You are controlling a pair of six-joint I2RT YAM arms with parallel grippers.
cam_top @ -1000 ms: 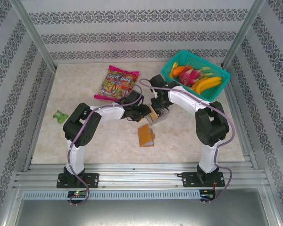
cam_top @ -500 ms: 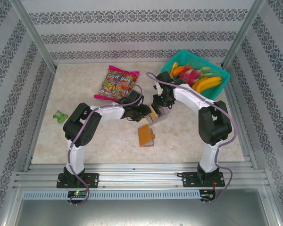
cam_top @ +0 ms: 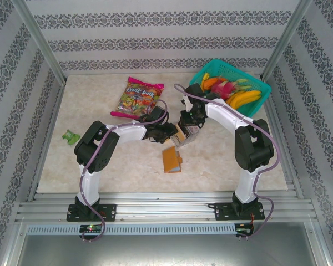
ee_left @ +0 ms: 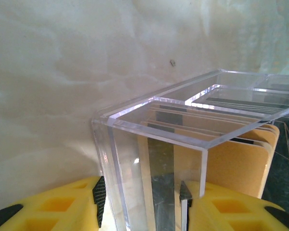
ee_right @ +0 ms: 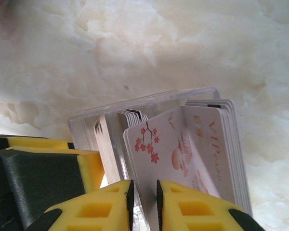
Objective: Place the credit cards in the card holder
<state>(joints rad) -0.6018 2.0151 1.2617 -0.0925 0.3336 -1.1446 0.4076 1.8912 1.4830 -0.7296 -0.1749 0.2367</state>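
Since a second ago the right arm's elbow has swung a little outward to the right, while its gripper has kept its place over the clear tray; the left arm and the card holder have not shifted.

Some clear writing is on the front card [ee_right: 168, 149]: "VIP" in reddish letters along one side, beside a red blossom branch and a gold chip. The snack bag [cam_top: 140, 98] at the back of the table [cam_top: 104, 176] carries colourful lettering that reads roughly "fruit balk".

The credit cards [ee_right: 231, 125] stand on edge in the clear tray [ee_right: 135, 101] at the middle of the table. From the left wrist they show as tan faces with dark stripes behind the clear wall. The card holder [cam_top: 171, 159], orange-brown, lies flat just in front of the tray, apart from both grippers.

The left gripper [ee_left: 142, 197] has its yellow fingers [ee_left: 72, 207] clamped on the near end of the tray. The right gripper [ee_right: 144, 197] comes down from above, its jaws drawn close together with the lower edge of the front card running into the narrow gap, not pinching it.

A teal basket [cam_top: 260, 101] of bananas [cam_top: 244, 100] and other fruit sits at the back right, behind the right arm. A small green thing [cam_top: 71, 136] lies at the left edge. The arms meet over the tray and hide part of it from above.
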